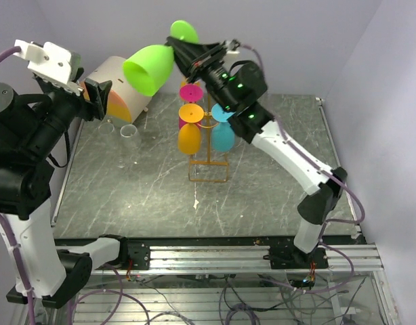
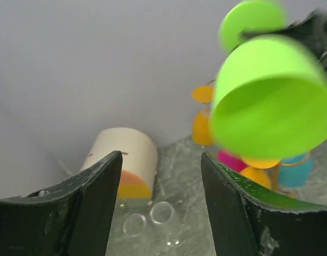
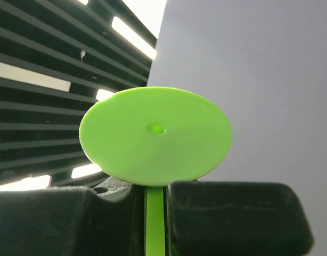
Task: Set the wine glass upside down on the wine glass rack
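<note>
While aloft, wineglass [image 1: 148,69] between right fingers [image 3: 227,218]

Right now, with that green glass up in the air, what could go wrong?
1. The right gripper pinches only the thin stem of the green glass, high above the table; it could swivel or slip.
2. The rack already holds an orange glass and a teal glass; lowering the green one could knock them.
3. The left gripper hangs open near the glass and might bump it.

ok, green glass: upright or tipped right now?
Tipped. The green wine glass hangs at a slant, mouth angled down-left, foot higher, with the right gripper shut on its stem.
</note>
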Controlling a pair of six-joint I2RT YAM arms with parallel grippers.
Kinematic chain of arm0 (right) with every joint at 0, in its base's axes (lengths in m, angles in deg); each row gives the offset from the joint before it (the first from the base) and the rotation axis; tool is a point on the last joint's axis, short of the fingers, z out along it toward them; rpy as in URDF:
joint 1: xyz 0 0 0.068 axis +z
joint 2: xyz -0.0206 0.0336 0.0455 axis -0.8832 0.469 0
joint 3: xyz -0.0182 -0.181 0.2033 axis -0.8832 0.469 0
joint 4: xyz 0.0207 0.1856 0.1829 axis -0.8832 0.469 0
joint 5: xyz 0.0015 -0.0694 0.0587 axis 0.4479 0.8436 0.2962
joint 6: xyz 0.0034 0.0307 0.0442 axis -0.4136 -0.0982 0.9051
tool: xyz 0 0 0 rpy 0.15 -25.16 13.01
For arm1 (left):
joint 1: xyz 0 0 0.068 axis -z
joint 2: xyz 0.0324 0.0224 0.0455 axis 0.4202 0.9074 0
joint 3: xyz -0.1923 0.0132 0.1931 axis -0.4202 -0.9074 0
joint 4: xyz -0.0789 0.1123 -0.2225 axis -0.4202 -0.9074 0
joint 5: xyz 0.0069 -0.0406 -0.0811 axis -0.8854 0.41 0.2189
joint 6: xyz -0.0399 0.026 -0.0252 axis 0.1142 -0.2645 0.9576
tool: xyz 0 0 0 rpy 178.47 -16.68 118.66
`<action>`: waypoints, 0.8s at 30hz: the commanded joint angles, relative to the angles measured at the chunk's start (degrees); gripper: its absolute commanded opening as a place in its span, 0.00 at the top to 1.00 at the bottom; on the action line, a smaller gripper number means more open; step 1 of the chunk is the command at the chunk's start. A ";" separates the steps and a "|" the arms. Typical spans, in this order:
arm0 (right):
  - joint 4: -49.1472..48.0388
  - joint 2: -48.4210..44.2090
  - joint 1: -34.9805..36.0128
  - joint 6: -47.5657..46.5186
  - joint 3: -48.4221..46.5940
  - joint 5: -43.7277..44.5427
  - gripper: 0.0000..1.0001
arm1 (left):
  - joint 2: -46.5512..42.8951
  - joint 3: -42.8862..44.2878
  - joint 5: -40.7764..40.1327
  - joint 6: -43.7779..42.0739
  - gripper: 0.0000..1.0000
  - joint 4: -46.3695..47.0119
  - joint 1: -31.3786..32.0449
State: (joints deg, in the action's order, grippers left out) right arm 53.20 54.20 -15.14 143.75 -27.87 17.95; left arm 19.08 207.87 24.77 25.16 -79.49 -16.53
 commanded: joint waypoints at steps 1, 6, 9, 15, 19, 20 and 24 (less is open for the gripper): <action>7.04 -5.67 -3.50 -9.59 -5.05 -4.26 1.00 | -2.16 1.85 -8.81 -3.06 0.28 -2.84 -1.52; 11.11 -5.05 -11.55 -19.98 -10.88 -17.74 1.00 | -1.43 -0.11 -9.92 -4.31 0.21 -7.26 -3.51; 15.50 -6.72 -16.23 -28.50 -11.09 -26.02 1.00 | 3.29 0.30 -9.34 -3.91 0.22 -14.63 -6.05; 29.94 -19.18 -22.91 -60.69 -4.92 -21.58 1.00 | 5.26 -8.78 -4.98 -3.13 0.14 -17.06 -9.39; 39.45 -24.88 -23.48 -80.81 -2.97 -7.64 1.00 | 7.43 -7.00 1.65 -2.12 0.13 -18.38 -12.24; 40.06 -25.91 -23.71 -84.30 -1.63 -4.63 1.00 | 8.00 -6.85 3.14 -1.97 0.13 -18.44 -12.69; 36.84 -28.71 -24.56 -93.22 7.48 2.26 1.00 | 10.43 -7.50 7.65 -1.50 0.15 -18.32 -13.97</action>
State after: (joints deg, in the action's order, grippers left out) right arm 88.52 26.79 -38.64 68.30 -27.30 9.60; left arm 29.83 199.11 25.16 22.45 -97.09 -29.06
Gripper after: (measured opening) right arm 0.076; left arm 0.860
